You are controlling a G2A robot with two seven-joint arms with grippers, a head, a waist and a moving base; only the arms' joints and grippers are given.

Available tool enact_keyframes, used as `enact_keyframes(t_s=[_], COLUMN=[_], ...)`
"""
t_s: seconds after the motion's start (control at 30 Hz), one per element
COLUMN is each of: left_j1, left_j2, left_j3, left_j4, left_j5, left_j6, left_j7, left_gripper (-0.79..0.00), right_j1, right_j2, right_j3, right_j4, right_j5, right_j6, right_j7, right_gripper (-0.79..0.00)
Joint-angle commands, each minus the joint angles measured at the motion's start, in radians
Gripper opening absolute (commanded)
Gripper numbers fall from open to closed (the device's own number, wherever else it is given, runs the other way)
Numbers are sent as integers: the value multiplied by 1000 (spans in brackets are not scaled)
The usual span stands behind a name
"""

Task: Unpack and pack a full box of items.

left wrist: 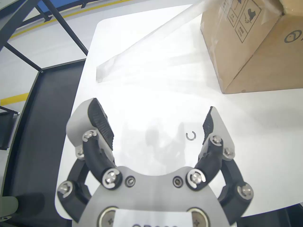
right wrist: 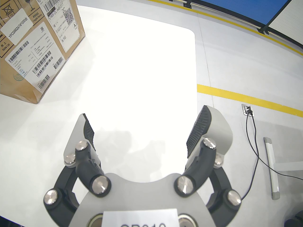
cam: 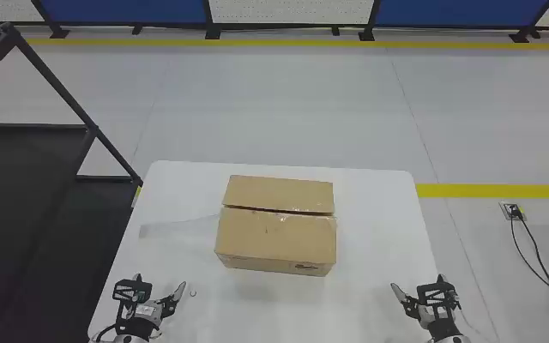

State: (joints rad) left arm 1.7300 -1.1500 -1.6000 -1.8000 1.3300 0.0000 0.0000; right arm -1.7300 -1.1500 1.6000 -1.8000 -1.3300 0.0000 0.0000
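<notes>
A brown cardboard box (cam: 277, 225) stands in the middle of the white table (cam: 377, 249), its top flaps down with a slit between them. A strip of clear tape (left wrist: 151, 38) hangs from the box (left wrist: 251, 36) and trails across the table. My left gripper (cam: 151, 300) (left wrist: 153, 116) hovers open over the table's front left corner, apart from the box. My right gripper (cam: 425, 294) (right wrist: 144, 126) hovers open over the front right corner, with the labelled side of the box (right wrist: 35, 38) some way off. Neither holds anything.
A small metal C-shaped ring (left wrist: 190, 135) (cam: 194, 294) lies on the table next to my left gripper. A black rack (cam: 51, 197) stands close beside the table. A cable (right wrist: 253, 147) and floor socket lie off the other side.
</notes>
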Motion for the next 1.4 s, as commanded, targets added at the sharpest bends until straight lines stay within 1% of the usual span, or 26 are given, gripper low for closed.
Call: enact_keyframes(t_s=[0.0, 0.5, 0.53, 0.67, 0.77, 0.8, 0.87, 0.93, 1.27, 1.3, 1.33, 1.37], left_j1=[0, -3, -9, -37, -61, -72, -85, -103, -103, -120, -153, -174], left_j2=[0, -1, -1, -3, -3, -3, -4, -9, -9, -10, -11, -12], left_j3=[0, 3, 2, -14, -30, -40, -44, -50, -50, -50, -43, -35], left_j4=[0, -2, 4, 23, 29, 30, 33, 41, 41, 61, 81, 89], left_j5=[0, -13, -27, -59, -73, -72, -82, -125, -125, -138, -143, -153], left_j6=[0, -9, -24, -35, -58, -53, -54, -15, -15, -4, 2, -2], left_j7=[0, 7, 23, 60, 97, 118, 142, 136, 136, 113, 96, 88], left_gripper=[-1, 0, 0, 0, 0, 0, 0, 0, 0, 0, 0, 0], right_j1=[0, 0, 6, 21, 37, 46, 58, 75, 75, 79, 93, 105], right_j2=[0, 0, -1, -2, -3, -2, -3, -3, -3, -6, -8, -9], right_j3=[0, 0, -5, -28, -43, -48, -50, -48, -48, -55, -58, -59], right_j4=[0, 0, -14, -69, -113, -132, -150, -173, -173, -168, -161, -152], right_j5=[0, 0, -1, -8, 5, 21, 55, 107, 107, 167, 217, 240], right_j6=[0, 0, -7, -42, -92, -123, -148, -172, -172, -175, -186, -188], right_j7=[0, 0, -1, 4, 25, 38, 61, 110, 110, 109, 107, 111], right_gripper=[0, 0, 0, 0, 0, 0, 0, 0, 0, 0, 0, 0])
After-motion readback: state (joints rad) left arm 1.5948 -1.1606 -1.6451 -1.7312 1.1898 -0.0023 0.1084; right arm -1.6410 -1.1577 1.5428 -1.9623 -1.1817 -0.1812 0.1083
